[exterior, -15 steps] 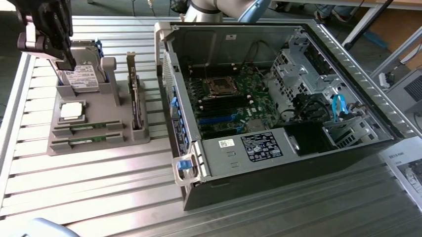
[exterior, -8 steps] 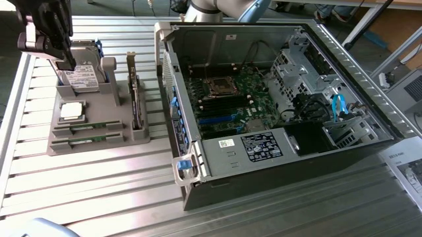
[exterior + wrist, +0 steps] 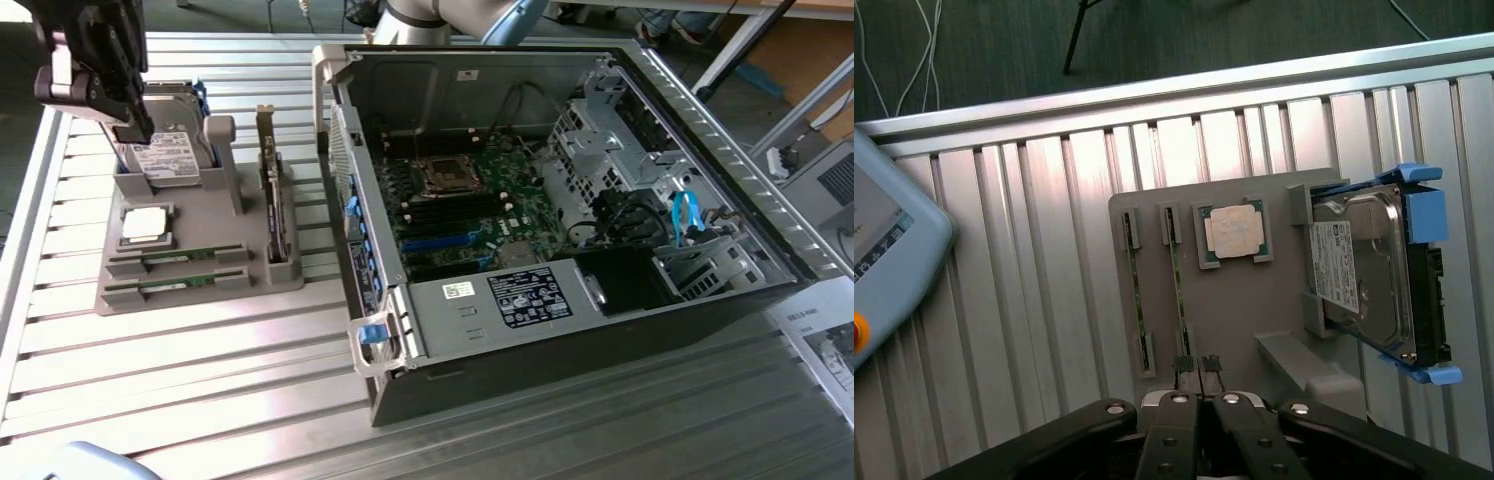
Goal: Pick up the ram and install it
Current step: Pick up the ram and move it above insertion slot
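Two ram sticks, thin green boards, lie side by side in slots of the grey holder tray (image 3: 120, 275): one ram (image 3: 178, 258) nearer the tray's middle, the other ram (image 3: 174, 287) at its edge. In the wrist view they are the strips at ram (image 3: 1176, 290) and ram (image 3: 1136, 300). My gripper (image 3: 131, 125) hangs high over the tray beside the hard drive, touching nothing. In the wrist view the gripper (image 3: 1196, 365) has its fingertips (image 3: 1181, 364) pressed together, with nothing between them, above the end of the nearer stick.
The tray also carries a processor chip (image 3: 144, 225), a silver hard drive (image 3: 167, 150) in a blue bracket and an upright dark card (image 3: 274, 200). The open computer case (image 3: 747, 215) with its motherboard (image 3: 467, 200) lies at the exterior view's right. A white pendant (image 3: 884, 250) rests on the ribbed table.
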Motion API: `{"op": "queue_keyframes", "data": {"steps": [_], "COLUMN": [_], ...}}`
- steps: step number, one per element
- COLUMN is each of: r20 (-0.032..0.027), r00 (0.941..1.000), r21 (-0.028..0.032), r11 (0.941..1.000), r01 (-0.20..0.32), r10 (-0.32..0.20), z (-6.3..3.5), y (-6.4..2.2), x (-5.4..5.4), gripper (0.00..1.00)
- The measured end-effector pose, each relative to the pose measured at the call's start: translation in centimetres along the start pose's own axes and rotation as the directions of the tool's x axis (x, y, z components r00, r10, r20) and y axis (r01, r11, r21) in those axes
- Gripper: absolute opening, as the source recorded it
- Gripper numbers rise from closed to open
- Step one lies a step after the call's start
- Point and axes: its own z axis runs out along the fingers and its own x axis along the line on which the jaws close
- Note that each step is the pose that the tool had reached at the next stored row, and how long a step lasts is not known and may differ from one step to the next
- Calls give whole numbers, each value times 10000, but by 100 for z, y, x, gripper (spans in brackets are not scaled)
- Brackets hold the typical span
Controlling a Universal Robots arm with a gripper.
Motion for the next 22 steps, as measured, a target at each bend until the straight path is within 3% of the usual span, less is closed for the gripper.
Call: {"op": "queue_keyframes", "data": {"steps": [1,3,4,13,22], "r20": [0,0,0,0,3], "r00": [10000,10000,10000,10000,10000], "r21": [0,0,0,4,27], "r11": [10000,10000,10000,10000,10000], "r01": [0,0,0,3,21], "r10": [0,0,0,-3,-21], "z": [0,0,0,21,140], "y": [0,0,0,0,-2], "x": [0,0,0,0,2], "gripper": [23,23,30,30,30]}}
